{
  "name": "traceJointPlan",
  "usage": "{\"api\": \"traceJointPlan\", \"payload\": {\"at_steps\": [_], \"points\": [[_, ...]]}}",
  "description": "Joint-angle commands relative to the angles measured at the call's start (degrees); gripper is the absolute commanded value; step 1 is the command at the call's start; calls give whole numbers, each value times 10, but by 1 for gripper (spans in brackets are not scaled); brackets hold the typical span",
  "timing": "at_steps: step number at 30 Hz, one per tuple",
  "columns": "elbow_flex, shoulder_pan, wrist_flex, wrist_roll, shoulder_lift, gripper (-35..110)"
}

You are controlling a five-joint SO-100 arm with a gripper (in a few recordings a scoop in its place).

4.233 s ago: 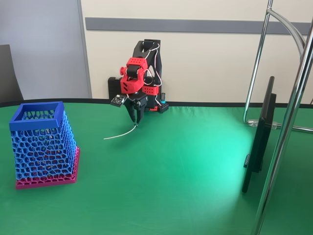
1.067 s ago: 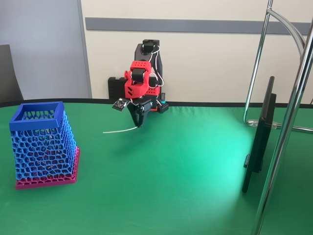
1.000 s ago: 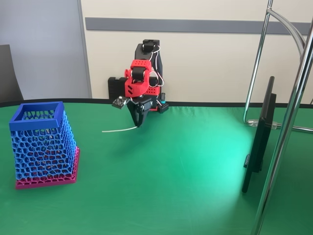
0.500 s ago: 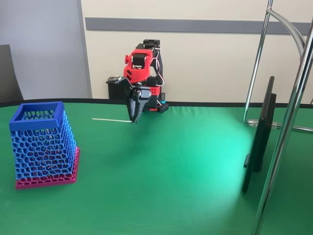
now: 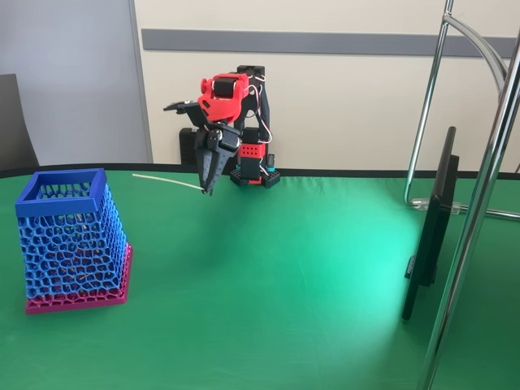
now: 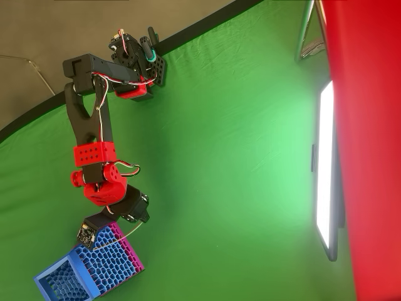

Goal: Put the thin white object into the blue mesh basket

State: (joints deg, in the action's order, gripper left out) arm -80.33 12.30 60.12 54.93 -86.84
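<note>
I've got the green table wide open in front of me, with the blue mesh basket standing upright near its left edge in the fixed view, well apart from the arm's base at the back. The arm is reaching out toward that basket; from overhead its wrist sits just beside the basket's magenta-based corner.

The gripper points down with its fingers pinched together on the right-hand end of the thin white object. That strand is off the table, carried in the air. Its long axis runs close to level, sticking out from the fingertips to the left in the fixed view, straight toward the basket, with the free end hanging above and a little short of the basket's blue rim.

So what matters for me next, I judge, is that the strand leads the gripper: the free tip will cross the rim first, and I'll need to tip it downward over the opening before letting go
</note>
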Motion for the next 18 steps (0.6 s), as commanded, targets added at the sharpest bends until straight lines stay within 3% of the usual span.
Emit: {"api": "traceJointPlan", "payload": {"at_steps": [1,18], "points": [[34,7,-17,-5,-9,2],[148,83,-84,6,28,2]]}}
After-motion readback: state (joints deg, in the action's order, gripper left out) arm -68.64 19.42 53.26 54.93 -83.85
